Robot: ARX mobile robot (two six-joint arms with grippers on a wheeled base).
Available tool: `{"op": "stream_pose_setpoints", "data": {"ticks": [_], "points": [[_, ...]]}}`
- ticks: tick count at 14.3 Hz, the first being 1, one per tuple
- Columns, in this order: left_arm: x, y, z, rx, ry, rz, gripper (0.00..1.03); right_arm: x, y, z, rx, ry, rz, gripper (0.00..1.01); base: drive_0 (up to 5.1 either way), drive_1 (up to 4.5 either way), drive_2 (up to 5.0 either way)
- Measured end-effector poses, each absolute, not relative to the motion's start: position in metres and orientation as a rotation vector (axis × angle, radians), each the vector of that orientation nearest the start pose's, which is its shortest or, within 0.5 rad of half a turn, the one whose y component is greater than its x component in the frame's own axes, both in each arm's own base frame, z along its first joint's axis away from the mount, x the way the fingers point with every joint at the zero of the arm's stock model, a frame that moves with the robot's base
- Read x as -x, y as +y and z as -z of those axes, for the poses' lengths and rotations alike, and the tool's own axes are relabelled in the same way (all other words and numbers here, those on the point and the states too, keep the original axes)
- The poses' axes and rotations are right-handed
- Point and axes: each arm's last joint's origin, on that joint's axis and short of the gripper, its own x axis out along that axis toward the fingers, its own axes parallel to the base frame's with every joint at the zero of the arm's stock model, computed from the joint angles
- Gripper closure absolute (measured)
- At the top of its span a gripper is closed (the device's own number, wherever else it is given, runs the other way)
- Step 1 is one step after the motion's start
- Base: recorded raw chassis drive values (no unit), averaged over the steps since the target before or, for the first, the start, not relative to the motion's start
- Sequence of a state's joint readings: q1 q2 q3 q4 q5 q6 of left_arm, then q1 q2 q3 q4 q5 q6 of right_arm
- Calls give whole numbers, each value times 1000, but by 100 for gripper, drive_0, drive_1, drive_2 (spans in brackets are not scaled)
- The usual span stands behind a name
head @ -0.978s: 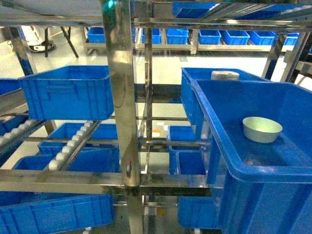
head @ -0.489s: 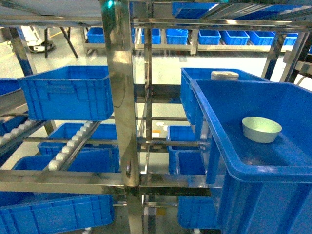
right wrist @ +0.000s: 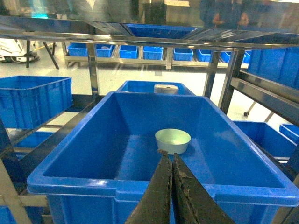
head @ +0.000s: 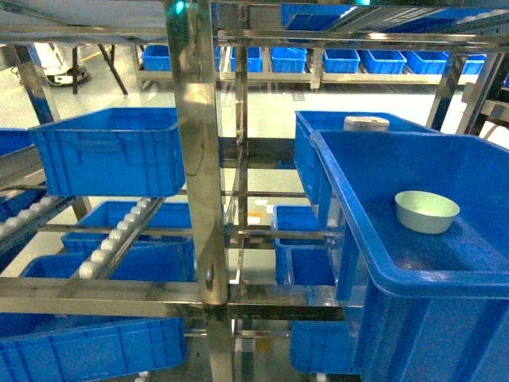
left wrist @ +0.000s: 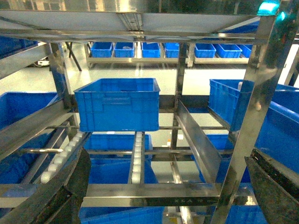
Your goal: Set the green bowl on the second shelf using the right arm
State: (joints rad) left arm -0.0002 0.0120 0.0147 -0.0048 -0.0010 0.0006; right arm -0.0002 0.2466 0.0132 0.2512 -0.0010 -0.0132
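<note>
Right wrist-mounted view shows our right gripper with its two thin black fingers pressed together, tips touching, holding nothing. Directly ahead of those tips and slightly beyond them sits the small round pale mint-green plastic bowl, upright on the floor of the large blue plastic crate, towards the crate's far half. The bowl stands apart from every crate wall. Farther ahead still, past the crate's far wall, a white cylindrical roll rests in a second blue bin.

We judge the bowl to be light, rigid and smooth-walled, thus liable to skate across the slick crate floor if nudged by closed fingers. It looks empty (no contents visible from either angle). Our recommendation is a rim pinch: one finger inside, one outside, on the near edge of the rim facing the gripper, with the fingers first spread and lowered from above. Moderate closing force should suffice; thin plastic may flex.

Head view confirms the bowl in the same crate, with neither arm in sight there. The shiny stainless-steel shelf rail with its white roller tracks lies well to the left of the crate.

Left wrist-mounted view shows the left gripper's dark fingers at the frame's lower corners, set wide apart and empty.
</note>
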Motion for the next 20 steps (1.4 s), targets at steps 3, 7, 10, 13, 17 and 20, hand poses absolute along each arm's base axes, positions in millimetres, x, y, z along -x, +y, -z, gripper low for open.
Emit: {"op": "stream_pose_setpoints", "data": {"ticks": [3,7,10,13,17,20], "points": [[-98,0,-167,-1,2,-1,5,-109,0,-171,13,-14,-1,99,0,0,0],[-98,0,-167,-1,1,-1,5,-97,0,-167,13,-1,0,99,0,0,0],[-98,0,-167,-1,1,-2,5,-97,0,-167,13,-5,0,93,0,0,0],[-98,0,-167,-1,1,-1,5,-97,0,-167,13,-5,0,62,0,0,0],[-98,0,-167,-1,1,-1,5,-97,0,-167,12,-5,0,1,0,0,0],[-98,0,-167,-1,1,-1,5,-97,0,-167,11,-5,0,3,0,0,0]]}}
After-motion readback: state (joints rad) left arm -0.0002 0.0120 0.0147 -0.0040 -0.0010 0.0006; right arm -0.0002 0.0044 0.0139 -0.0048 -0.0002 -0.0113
